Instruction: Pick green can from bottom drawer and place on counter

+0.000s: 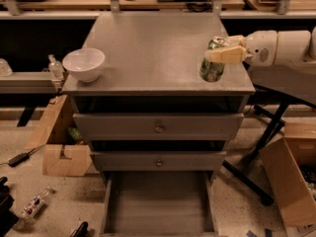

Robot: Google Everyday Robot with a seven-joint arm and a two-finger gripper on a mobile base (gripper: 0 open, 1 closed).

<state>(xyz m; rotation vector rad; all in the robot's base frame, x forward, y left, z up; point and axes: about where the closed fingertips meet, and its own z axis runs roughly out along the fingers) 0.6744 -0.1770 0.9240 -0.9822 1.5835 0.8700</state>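
The green can (213, 66) is held in my gripper (224, 51), which reaches in from the right on a white arm. The fingers (228, 55) are shut around the can's upper part. The can hangs over the front right part of the counter (158, 48), its base at or just above the surface; I cannot tell if it touches. The bottom drawer (159, 204) is pulled open below, and its floor shows nothing on it.
A white bowl (84, 64) stands at the counter's front left. Two shallower drawers with knobs (159, 128) are shut. A wooden table with cables runs behind. Cardboard boxes (291, 181) sit on the floor right and left, and a black stand leg (256, 147) is at the right.
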